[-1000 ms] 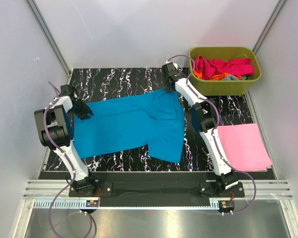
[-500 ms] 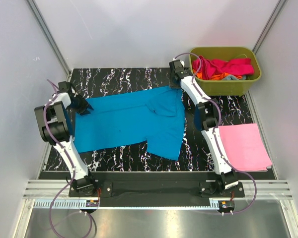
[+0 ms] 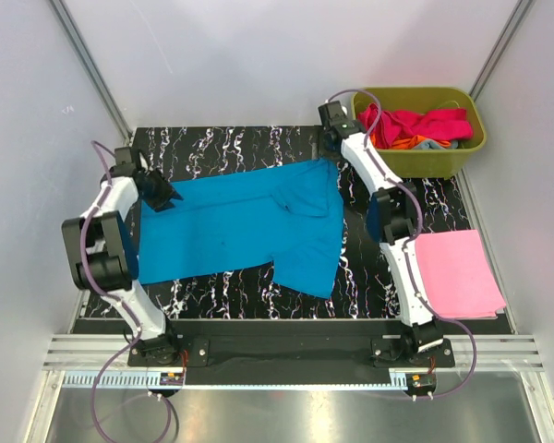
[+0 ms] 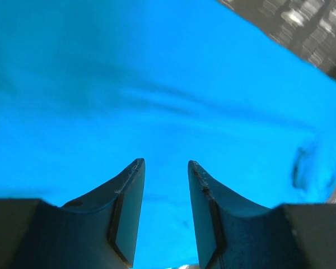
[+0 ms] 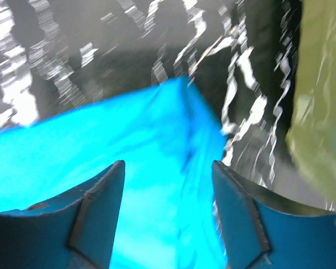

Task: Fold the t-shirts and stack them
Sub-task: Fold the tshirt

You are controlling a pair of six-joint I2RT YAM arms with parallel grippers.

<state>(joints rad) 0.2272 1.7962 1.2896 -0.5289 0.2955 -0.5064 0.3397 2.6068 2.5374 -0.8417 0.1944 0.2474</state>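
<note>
A bright cyan-blue t-shirt (image 3: 240,226) lies spread out on the black marbled table (image 3: 222,148). My left gripper (image 3: 169,196) is at the shirt's left back corner. In the left wrist view it (image 4: 165,163) is open, with only blue cloth (image 4: 157,84) below the fingers. My right gripper (image 3: 330,152) hangs over the shirt's back right corner. In the right wrist view it (image 5: 168,163) is wide open above that corner (image 5: 157,129). A light pink t-shirt (image 3: 457,272) lies folded at the right front.
An olive-green tub (image 3: 420,161) stands at the back right, just beside my right arm. It holds magenta (image 3: 415,122), orange and grey-blue shirts. The tub's wall shows at the right edge of the right wrist view (image 5: 322,101). White walls close in the table.
Both grippers have moved toward the back of the table, the right one also toward the tub. The blue shirt's back edge has shifted back a little and lies flatter.
</note>
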